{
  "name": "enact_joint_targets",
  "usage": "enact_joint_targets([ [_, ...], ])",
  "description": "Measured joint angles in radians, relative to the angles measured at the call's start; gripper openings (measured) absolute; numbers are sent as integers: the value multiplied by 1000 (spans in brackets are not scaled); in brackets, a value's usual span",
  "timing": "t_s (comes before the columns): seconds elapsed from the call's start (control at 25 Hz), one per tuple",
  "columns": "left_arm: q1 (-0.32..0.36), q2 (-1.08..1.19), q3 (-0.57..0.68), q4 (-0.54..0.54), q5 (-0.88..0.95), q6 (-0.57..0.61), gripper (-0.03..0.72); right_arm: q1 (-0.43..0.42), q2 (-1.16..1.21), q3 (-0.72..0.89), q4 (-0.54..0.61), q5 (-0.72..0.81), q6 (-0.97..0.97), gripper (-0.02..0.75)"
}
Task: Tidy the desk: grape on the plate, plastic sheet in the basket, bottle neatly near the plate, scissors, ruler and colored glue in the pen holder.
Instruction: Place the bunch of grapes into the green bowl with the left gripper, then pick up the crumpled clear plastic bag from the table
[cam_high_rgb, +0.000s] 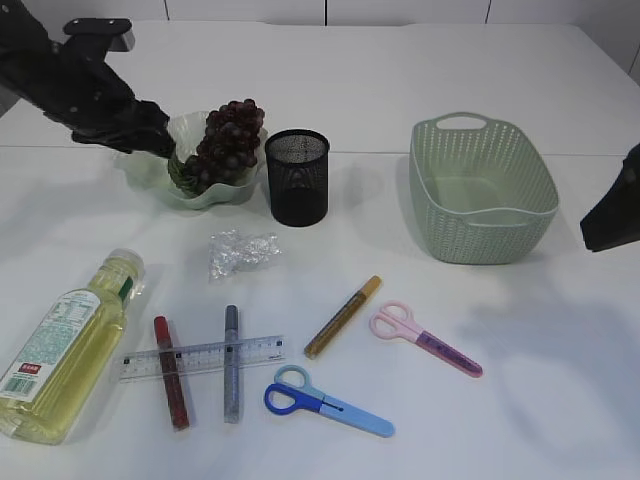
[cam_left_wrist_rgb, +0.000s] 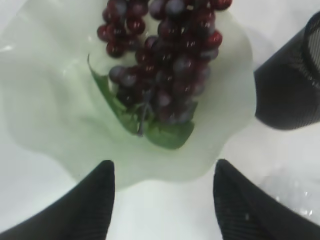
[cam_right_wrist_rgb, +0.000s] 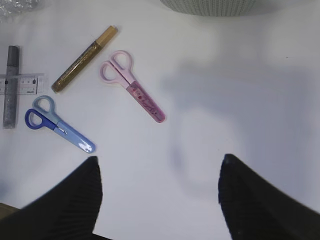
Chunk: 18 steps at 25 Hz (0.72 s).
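The dark grape bunch (cam_high_rgb: 228, 140) lies on the pale green wavy plate (cam_high_rgb: 190, 190); it also shows in the left wrist view (cam_left_wrist_rgb: 170, 65). My left gripper (cam_left_wrist_rgb: 162, 172) is open and empty just outside the plate's rim (cam_left_wrist_rgb: 55, 125). The crumpled plastic sheet (cam_high_rgb: 240, 252) lies in front of the plate. The oil bottle (cam_high_rgb: 65, 350) lies on its side at the left. A clear ruler (cam_high_rgb: 205, 357), red (cam_high_rgb: 170, 372), grey (cam_high_rgb: 231, 362) and gold (cam_high_rgb: 343, 316) glue pens, blue scissors (cam_high_rgb: 325, 402) and pink scissors (cam_high_rgb: 425, 338) lie at the front. My right gripper (cam_right_wrist_rgb: 160, 167) is open, high above the table.
The black mesh pen holder (cam_high_rgb: 297, 177) stands right of the plate. The green woven basket (cam_high_rgb: 482, 190) stands at the right, empty. In the right wrist view the pink scissors (cam_right_wrist_rgb: 132, 85), blue scissors (cam_right_wrist_rgb: 57, 125) and gold glue pen (cam_right_wrist_rgb: 85, 59) lie to the left.
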Motion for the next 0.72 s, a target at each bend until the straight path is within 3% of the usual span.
enact_joint_targets([
  [0.08, 0, -27, 0, 116, 66, -91, 448, 0, 0, 0, 2, 2, 0, 565],
  [0.24, 0, -78, 0, 236, 179, -196, 440, 0, 0, 0, 2, 19, 0, 565],
  [0.72, 0, -291, 51, 278, 330, -260, 406, 0, -33, 0, 2, 79, 0, 564],
])
